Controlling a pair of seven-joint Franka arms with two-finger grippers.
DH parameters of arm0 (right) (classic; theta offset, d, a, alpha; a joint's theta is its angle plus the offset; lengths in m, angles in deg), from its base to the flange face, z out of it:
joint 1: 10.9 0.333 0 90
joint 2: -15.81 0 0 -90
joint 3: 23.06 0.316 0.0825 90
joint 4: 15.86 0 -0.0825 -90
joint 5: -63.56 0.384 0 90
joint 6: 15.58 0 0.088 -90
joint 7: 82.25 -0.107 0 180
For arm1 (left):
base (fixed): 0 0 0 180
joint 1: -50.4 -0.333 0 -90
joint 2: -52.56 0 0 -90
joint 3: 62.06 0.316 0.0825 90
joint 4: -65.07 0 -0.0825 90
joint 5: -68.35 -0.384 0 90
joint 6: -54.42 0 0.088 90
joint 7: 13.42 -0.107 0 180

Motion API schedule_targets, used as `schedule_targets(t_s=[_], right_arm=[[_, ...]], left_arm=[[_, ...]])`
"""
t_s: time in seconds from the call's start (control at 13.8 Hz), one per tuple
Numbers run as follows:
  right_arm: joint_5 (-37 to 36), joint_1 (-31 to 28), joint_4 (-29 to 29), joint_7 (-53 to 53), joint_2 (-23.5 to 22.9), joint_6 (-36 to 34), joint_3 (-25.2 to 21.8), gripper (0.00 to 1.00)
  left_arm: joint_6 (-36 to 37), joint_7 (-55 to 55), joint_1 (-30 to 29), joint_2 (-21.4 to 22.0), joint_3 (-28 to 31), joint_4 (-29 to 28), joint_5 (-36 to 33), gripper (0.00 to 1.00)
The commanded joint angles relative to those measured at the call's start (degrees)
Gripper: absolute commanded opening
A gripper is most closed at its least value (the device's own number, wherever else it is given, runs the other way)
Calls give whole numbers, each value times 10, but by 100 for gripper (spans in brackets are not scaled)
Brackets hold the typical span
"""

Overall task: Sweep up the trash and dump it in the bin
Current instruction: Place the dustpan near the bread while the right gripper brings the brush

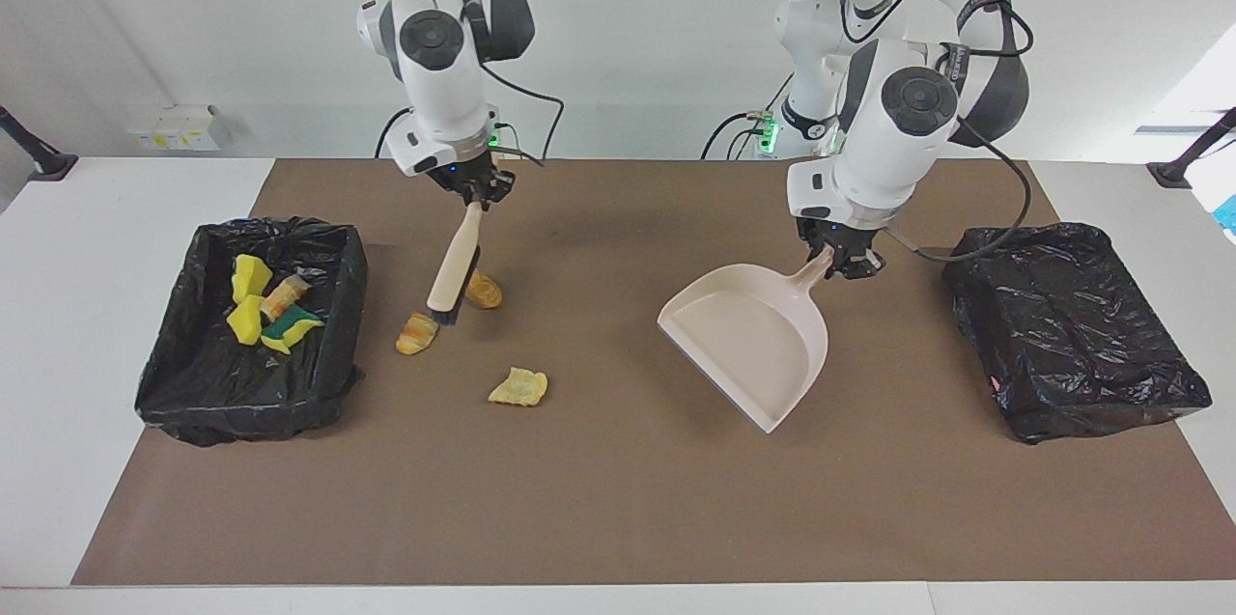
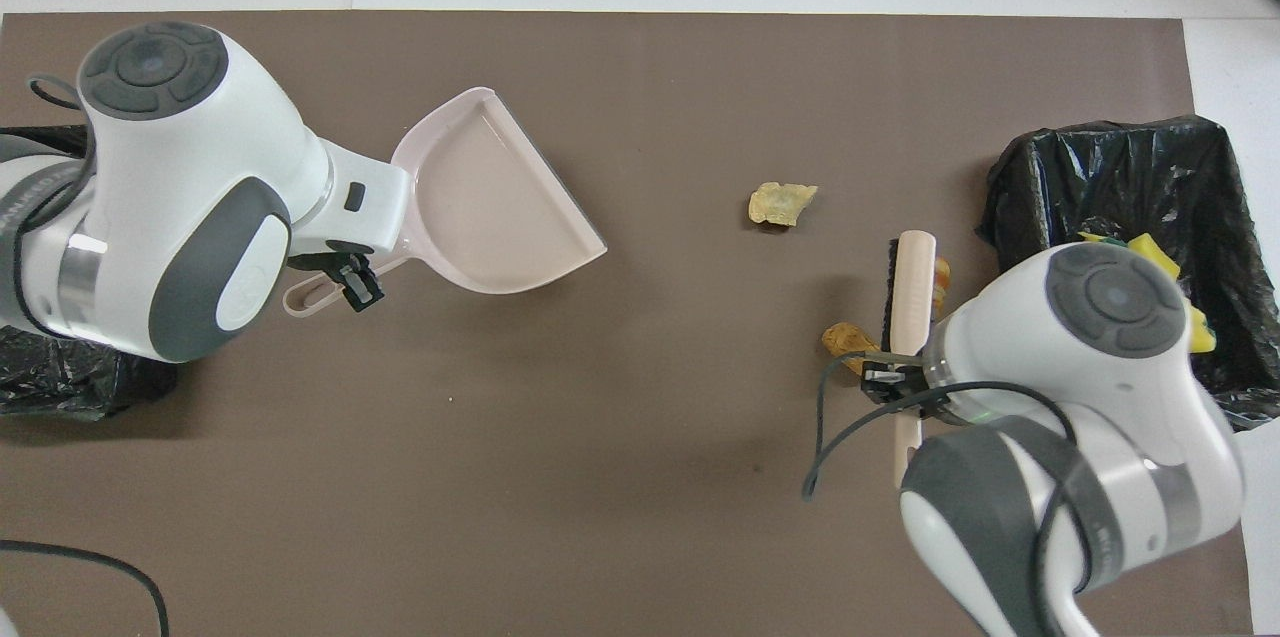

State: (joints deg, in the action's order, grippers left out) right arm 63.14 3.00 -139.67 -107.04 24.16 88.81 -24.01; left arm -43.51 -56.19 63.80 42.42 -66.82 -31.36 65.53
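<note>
My right gripper point(image 1: 475, 193) point(image 2: 900, 372) is shut on the handle of the beige brush point(image 1: 454, 269) point(image 2: 912, 287). The brush slants down, and its black bristles hang above two trash pieces: a brown lump point(image 1: 485, 291) point(image 2: 843, 337) and a striped pastry point(image 1: 415, 333). A third, pale yellow piece point(image 1: 519, 387) point(image 2: 782, 202) lies farther from the robots. My left gripper point(image 1: 838, 260) point(image 2: 345, 275) is shut on the handle of the beige dustpan point(image 1: 748, 345) point(image 2: 490, 207). The pan is empty and tilted, and it is over the mat toward the left arm's end. The black-lined bin point(image 1: 193, 393) point(image 2: 1100, 142) holds yellow sponges point(image 1: 249, 279).
A second black-lined bin point(image 1: 1072, 325) sits at the left arm's end of the brown mat point(image 1: 618, 518), beside the left gripper. My left arm covers most of it in the overhead view. White table surrounds the mat.
</note>
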Motion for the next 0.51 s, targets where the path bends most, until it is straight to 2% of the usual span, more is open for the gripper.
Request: schedule_targets(t_s=[0.0,0.29,0.43], right_arm=[[-19,-71,-41,103,12,56,7,0],[-40,-129,-102,171,4,151,8,0],[-40,-133,-107,189,-9,154,8,0]], left_arm=[[-1,-98,-8,15,-6,-24,-33,0],[-29,-136,-11,27,-6,-55,-37,0],[-49,-127,-10,34,-7,-74,-36,0]])
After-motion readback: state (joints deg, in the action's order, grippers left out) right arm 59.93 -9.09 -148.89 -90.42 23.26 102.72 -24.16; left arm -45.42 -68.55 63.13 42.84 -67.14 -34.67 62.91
